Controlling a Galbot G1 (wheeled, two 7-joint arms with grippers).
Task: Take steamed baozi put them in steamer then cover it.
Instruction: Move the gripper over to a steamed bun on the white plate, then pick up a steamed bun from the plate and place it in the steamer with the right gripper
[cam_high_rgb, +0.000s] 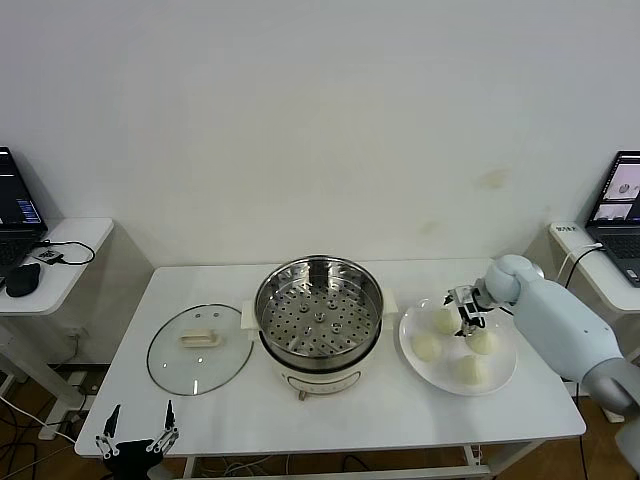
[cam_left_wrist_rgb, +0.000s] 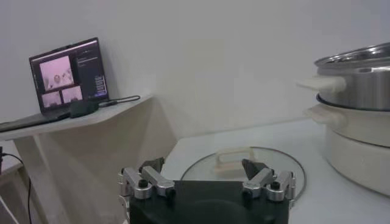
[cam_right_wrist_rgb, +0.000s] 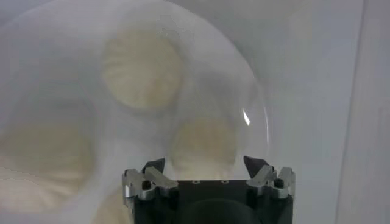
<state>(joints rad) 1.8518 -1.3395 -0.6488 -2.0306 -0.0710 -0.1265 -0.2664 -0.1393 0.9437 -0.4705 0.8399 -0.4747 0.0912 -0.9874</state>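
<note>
We are at the first pick, right jaws over the plate of baozi

Head view: right gripper (cam_high_rgb: 466, 322) hangs among the four steamed baozi (cam_high_rgb: 427, 346) on the plate (cam_high_rgb: 503, 378); steamer (cam_high_rgb: 318, 305) empty, cover (cam_high_rgb: 200, 348) on the worktop (cam_high_rgb: 380, 410). Left wrist view: left gripper (cam_left_wrist_rgb: 206, 181) parked, jaws spread. Right wrist view: jaws spread astride one bun (cam_right_wrist_rgb: 204, 145); next we must close gently

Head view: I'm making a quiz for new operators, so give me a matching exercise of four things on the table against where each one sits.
Things:
1. lid
2. steamer
3. plate
4. right gripper

Places:
A. middle of the table, tray bare
B. over the plate, among the buns
C. flat on the table, on the steamer's left
D. on the steamer's right, holding four buns

Pairs: 1-C, 2-A, 3-D, 4-B
</note>
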